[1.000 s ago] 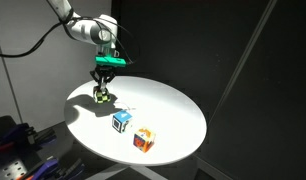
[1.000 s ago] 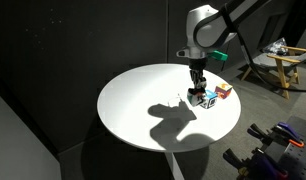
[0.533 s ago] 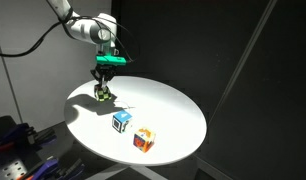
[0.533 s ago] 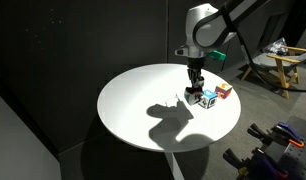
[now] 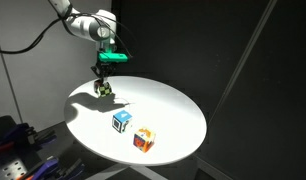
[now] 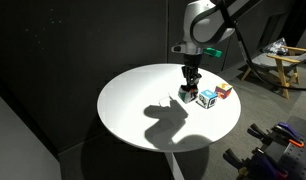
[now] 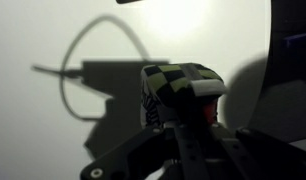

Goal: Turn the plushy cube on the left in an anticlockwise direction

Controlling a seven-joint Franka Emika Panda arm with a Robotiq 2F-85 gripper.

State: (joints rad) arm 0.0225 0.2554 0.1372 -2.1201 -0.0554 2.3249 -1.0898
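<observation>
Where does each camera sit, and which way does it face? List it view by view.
Exterior view: raised, off the table, looking down across it; arm and gripper at the far-left edge.
Exterior view: raised, off another side; arm at upper right, gripper below it.
Wrist view: on the wrist, looking past the fingers at the plushy cube.
Both exterior views share the blue-and-white cube.

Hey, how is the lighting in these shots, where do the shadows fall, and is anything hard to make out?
In both exterior views, hard light makes the white table bright against a dark room. In an exterior view, the arm's shadow sprawls across the tabletop. In the wrist view, the tool is a dark silhouette and the plushy cube is dim.
</observation>
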